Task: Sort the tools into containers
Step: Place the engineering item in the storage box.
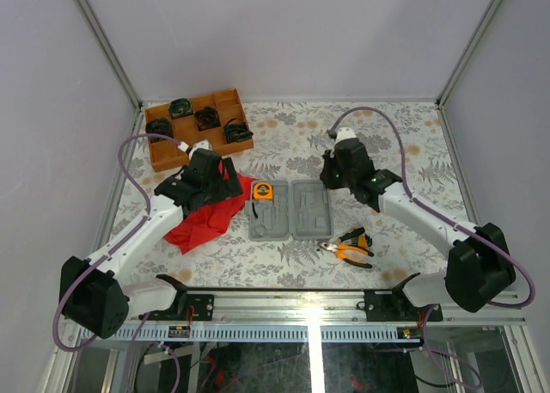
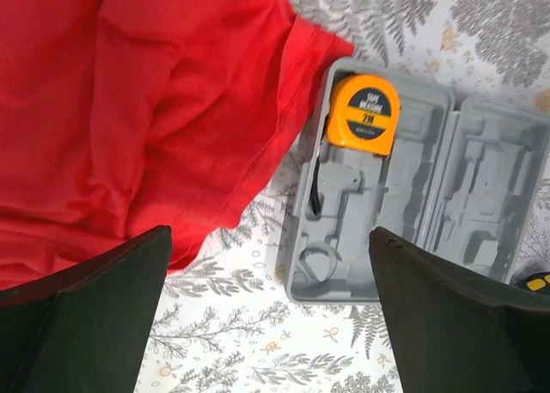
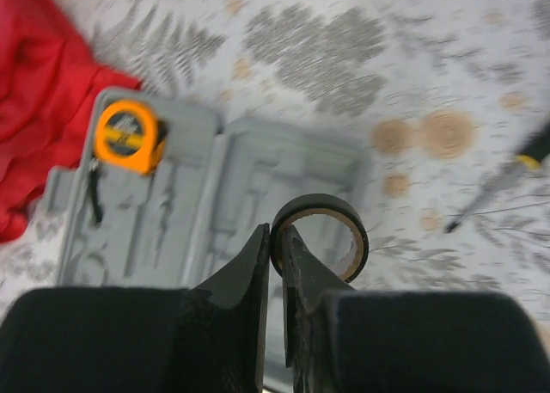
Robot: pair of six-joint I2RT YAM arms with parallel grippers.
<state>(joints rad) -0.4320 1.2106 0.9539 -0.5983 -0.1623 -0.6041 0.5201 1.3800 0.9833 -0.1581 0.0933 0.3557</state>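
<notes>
The right gripper [image 3: 277, 238] is clamped on the tape roll [image 3: 320, 202]. It pinches only one wall of the ring, with one finger apparently inside the hole and one outside. The roll hangs over the right-hand edge of the open case [image 3: 258, 165], and how far above it I cannot tell.

That thin pinch is the weak point. The ring could pivot or slip out between the fingers. If it is let go on edge, or over a recess that does not fit it, it could roll off the case onto the table, toward what looks like a screwdriver [image 3: 494, 187] on the right.

The left gripper [image 2: 268, 238] has its fingers wide apart with nothing between them, above the edge of the cloth [image 2: 129, 109] beside the case. A descent there could snag the cloth or nudge the case.

The roll is black outside and brown card within, and looks light and stiff. The tape measure [image 2: 365, 113] — orange and round — sits in a corner recess of the case's left half. The pliers [image 1: 352, 251] lie on the table near the case.
</notes>
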